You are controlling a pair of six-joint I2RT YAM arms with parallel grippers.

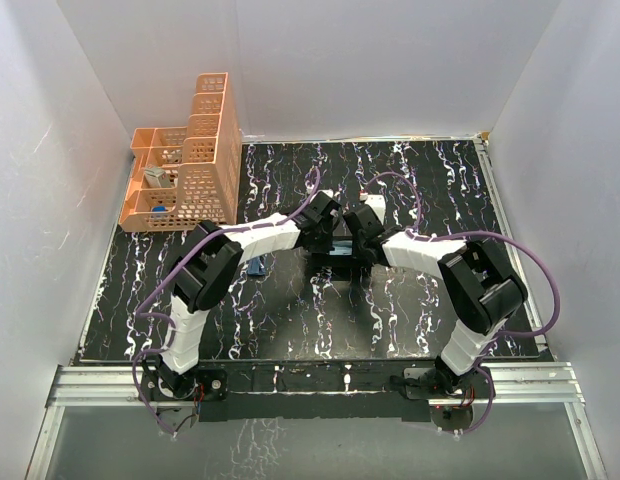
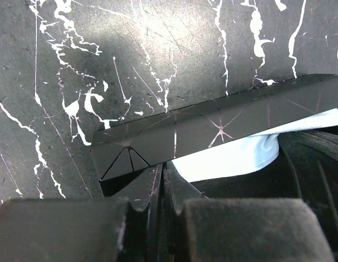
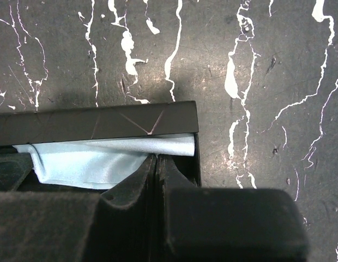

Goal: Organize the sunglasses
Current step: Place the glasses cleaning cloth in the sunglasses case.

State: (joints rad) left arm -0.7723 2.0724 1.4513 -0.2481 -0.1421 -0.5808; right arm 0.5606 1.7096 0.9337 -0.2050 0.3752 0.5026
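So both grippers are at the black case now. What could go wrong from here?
1. The light blue cloth bulges out under the flap of the black case; closing now could trap it.
2. The left gripper and right gripper look shut at the case's rim; uneven pulling might twist or drag it.
3. A dark blue thing, perhaps the sunglasses, lies outside the case and may be left out.

Bright overhead light, glare on table [image 2: 174, 33], dim wrist views, near fingers [image 3: 223, 224] blurred

The sunglasses [image 1: 256, 268], slim, dark blue and only partly visible, are laid flat on the marbled table [image 1: 290, 320], just left of the black case [image 1: 325, 263].
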